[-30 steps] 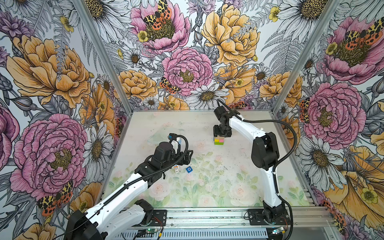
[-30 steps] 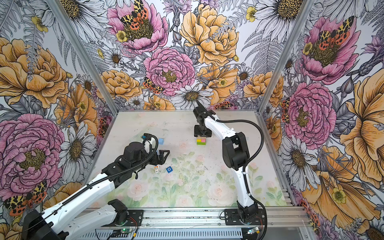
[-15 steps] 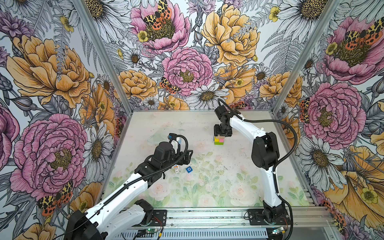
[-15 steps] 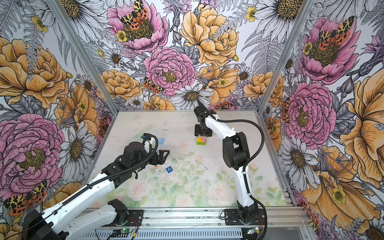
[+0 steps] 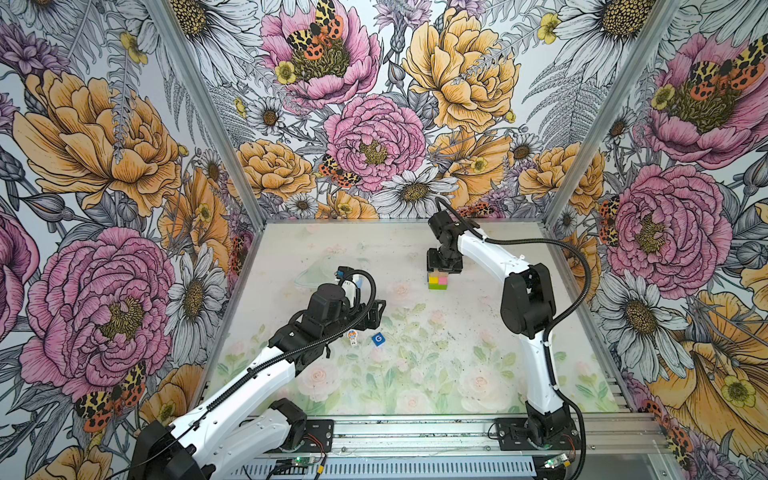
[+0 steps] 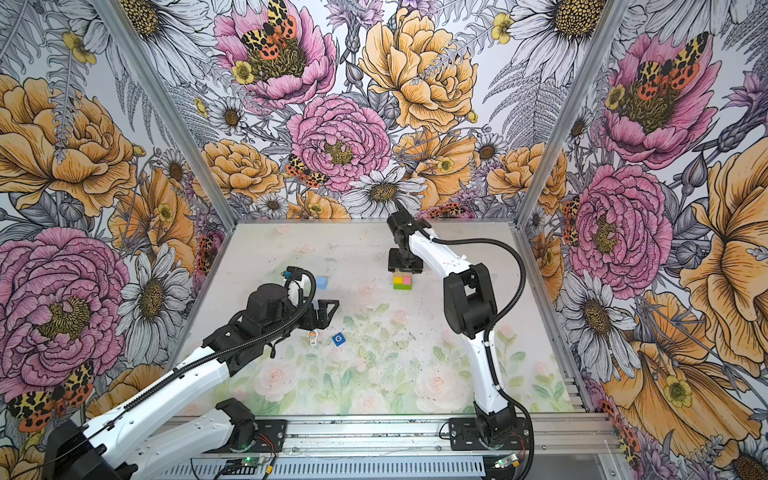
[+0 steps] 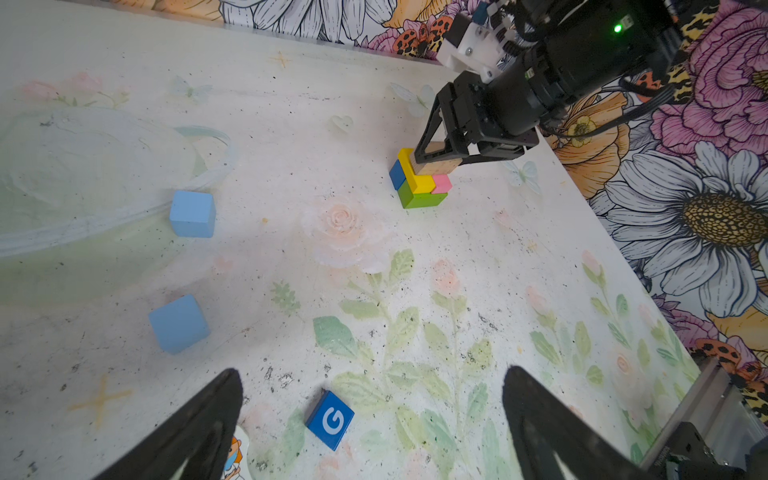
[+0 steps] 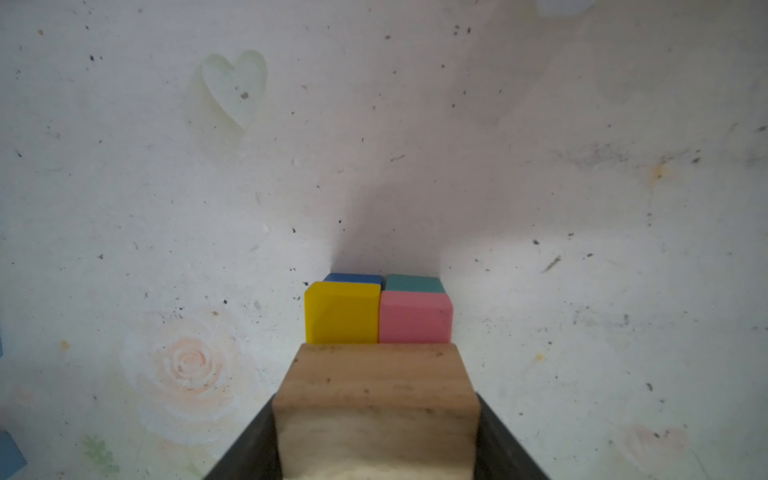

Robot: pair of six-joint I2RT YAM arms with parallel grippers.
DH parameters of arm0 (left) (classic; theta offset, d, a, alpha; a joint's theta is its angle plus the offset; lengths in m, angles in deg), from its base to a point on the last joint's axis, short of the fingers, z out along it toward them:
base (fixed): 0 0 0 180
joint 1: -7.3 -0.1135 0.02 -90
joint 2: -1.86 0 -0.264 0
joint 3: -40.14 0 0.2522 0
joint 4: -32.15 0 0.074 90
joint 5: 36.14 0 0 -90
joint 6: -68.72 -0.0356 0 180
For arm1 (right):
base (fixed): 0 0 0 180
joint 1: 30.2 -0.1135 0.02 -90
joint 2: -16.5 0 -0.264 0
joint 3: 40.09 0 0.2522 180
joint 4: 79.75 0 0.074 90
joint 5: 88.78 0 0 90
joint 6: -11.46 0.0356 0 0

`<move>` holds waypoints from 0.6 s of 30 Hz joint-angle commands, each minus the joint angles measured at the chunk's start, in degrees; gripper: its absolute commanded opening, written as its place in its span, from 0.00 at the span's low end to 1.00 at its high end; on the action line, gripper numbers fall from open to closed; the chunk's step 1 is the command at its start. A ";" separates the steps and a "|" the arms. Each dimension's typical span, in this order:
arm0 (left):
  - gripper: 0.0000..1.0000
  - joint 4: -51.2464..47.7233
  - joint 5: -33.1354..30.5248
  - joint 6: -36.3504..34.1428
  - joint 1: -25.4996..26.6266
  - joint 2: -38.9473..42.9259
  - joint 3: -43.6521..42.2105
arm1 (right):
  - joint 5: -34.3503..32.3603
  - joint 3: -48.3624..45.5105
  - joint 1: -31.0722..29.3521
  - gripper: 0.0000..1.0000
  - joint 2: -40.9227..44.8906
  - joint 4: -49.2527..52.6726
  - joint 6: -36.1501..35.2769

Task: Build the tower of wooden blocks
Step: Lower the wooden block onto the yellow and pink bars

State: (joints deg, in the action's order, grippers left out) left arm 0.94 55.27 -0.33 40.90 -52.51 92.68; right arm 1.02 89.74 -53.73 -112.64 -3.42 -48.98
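Note:
The wood block tower (image 5: 437, 281) (image 6: 402, 282) stands at the back middle of the table as a low stack. A yellow brick (image 8: 340, 311) and a pink brick (image 8: 414, 316) lie side by side over green (image 7: 422, 199) and blue ones. My right gripper (image 5: 444, 266) (image 8: 376, 436) is shut on a plain tan brick (image 7: 436, 164) (image 8: 376, 395), held crosswise right over the stack; contact cannot be told. My left gripper (image 7: 370, 386) (image 5: 374, 311) stands open and empty, low over the table. Beside it lies the tiny white toy figure (image 5: 352, 337) (image 7: 235, 457).
Two light blue cubes (image 7: 192, 214) (image 7: 178, 324) sit on the table left of the stack. A dark blue tile with a white G (image 5: 378, 339) (image 7: 330, 419) lies near the left jaws. A pale shape is printed on the table at the back left.

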 commanded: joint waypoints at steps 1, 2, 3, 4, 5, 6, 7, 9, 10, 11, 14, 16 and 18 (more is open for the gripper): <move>0.99 1.31 0.87 -0.87 -0.47 1.09 0.30 | -0.06 2.30 0.30 0.52 -1.19 -0.06 0.95; 0.99 1.28 0.86 -1.00 -0.47 1.07 0.33 | -0.06 2.38 0.24 0.52 -1.27 -0.08 1.05; 0.99 1.28 0.81 -0.98 -0.47 1.03 0.33 | -0.06 2.47 0.30 0.53 -1.33 -0.08 1.12; 0.99 1.28 0.82 -0.97 -0.48 1.06 0.25 | 0.05 2.58 0.28 0.54 -1.39 -0.07 1.02; 0.99 1.28 0.75 -0.96 -0.49 1.11 0.23 | 0.12 2.64 0.32 0.55 -1.55 -0.08 0.99; 0.99 1.28 0.70 -0.95 -0.44 1.15 0.15 | 0.21 2.66 0.24 0.57 -1.63 0.01 1.01; 0.99 1.20 0.70 -1.00 -0.55 1.19 0.15 | 0.21 2.59 0.32 0.58 -1.64 0.01 0.93; 0.99 1.20 0.74 -0.99 -0.55 1.13 0.11 | 0.23 2.75 0.31 0.61 -1.84 0.01 0.85; 0.99 1.20 0.70 -1.00 -0.47 1.11 0.09 | 0.30 2.82 0.26 0.63 -1.89 0.08 0.74; 0.99 1.19 0.70 -1.00 -0.48 1.15 0.08 | 0.47 2.84 0.29 0.65 -1.90 0.10 0.76; 0.99 1.21 0.70 -1.00 -0.56 1.14 0.14 | 0.44 2.79 0.25 0.68 -1.91 0.14 0.73; 0.99 1.12 0.76 -0.98 -0.56 1.20 0.11 | 0.55 2.82 0.28 0.71 -1.90 0.19 0.59; 0.99 1.17 0.79 -0.99 -0.49 1.20 0.06 | 0.56 2.84 0.28 0.72 -1.75 0.19 0.37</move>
State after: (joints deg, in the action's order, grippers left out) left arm 0.94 55.24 -0.50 40.90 -52.18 92.68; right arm 1.10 90.90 -53.73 -113.51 -3.42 -48.57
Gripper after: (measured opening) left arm 0.988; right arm 0.719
